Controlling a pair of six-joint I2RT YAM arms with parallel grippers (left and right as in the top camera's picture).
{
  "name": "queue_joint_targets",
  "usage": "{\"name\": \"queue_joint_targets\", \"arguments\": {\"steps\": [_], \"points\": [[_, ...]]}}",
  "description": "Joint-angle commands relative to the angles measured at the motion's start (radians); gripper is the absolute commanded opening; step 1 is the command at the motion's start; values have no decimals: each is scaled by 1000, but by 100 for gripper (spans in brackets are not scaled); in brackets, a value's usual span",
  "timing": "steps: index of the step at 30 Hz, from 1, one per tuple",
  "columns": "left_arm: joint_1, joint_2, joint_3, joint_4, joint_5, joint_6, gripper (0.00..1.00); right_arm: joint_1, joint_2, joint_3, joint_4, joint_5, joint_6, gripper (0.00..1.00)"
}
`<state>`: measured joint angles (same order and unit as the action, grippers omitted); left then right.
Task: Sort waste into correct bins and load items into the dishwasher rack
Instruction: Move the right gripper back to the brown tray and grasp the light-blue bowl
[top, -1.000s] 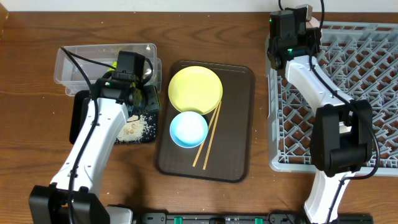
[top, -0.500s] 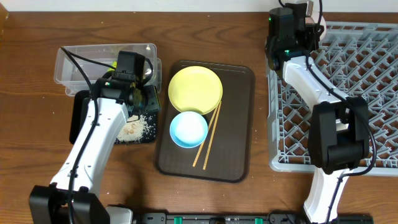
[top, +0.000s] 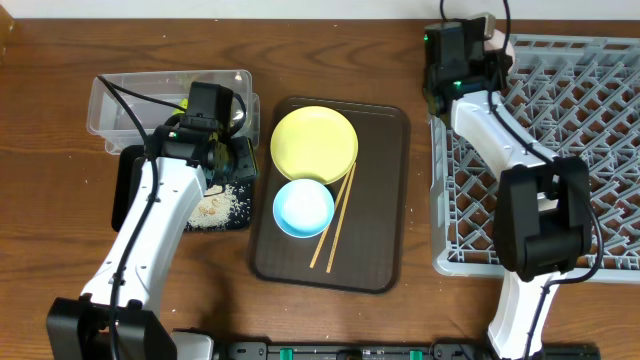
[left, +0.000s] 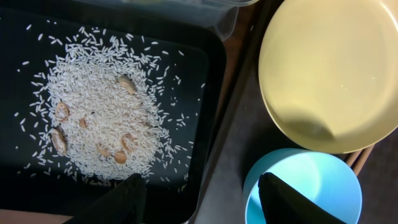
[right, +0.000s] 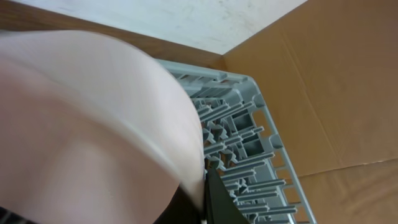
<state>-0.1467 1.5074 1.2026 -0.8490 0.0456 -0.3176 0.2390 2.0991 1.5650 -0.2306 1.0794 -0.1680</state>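
My right gripper (top: 478, 42) is shut on a small pale cup (top: 498, 32) over the far-left corner of the grey dishwasher rack (top: 560, 150). In the right wrist view the cup (right: 93, 124) fills the left side, against my dark finger (right: 208, 190), with the rack (right: 242, 143) behind. My left gripper (top: 235, 160) is open and empty. In the left wrist view its fingers (left: 202, 205) straddle the edge of the black tray (left: 205, 74) and the light blue bowl (left: 305, 186). Rice scraps (left: 99, 118) lie in that tray. The yellow plate (top: 314, 140) and chopsticks (top: 335, 225) lie beside the bowl (top: 303, 208).
The plate, the bowl and the chopsticks rest on a dark brown serving tray (top: 385, 200). A clear tub (top: 120, 100) stands behind the black tray (top: 130, 190), with something green-yellow (top: 185, 103) in it. A cardboard wall (right: 336, 81) stands behind the rack.
My right gripper has moved a little to the left with the cup. The left arm has not moved.
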Motion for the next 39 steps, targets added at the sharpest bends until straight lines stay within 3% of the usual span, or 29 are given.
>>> {"name": "queue_joint_targets", "arguments": {"steps": [1,7,9,11,12,19,31,39], "points": [[0,-4,-1,-3,-8,-6,62,39,5,-10,-43,-36,15,1],[0,-4,-1,-3,-8,-6,62,96,-22,-10,-134,-33,91,8],[0,-4,-1,-3,-8,-6,61,109,-28,-10,-179,-34,146,16],[0,-4,-1,-3,-8,-6,61,117,-31,-10,-231,-38,182,34],[0,-4,-1,-3,-8,-6,62,121,-31,-10,-254,-41,196,38],[0,-4,-1,-3,-8,-6,61,126,-49,-10,-409,-86,344,45],[0,-4,-1,-3,-9,-6,66,121,-290,-10,-420,-620,346,66],[1,-4,-1,-6,-30,-7,66,131,-274,-10,-472,-1299,298,70]]}}
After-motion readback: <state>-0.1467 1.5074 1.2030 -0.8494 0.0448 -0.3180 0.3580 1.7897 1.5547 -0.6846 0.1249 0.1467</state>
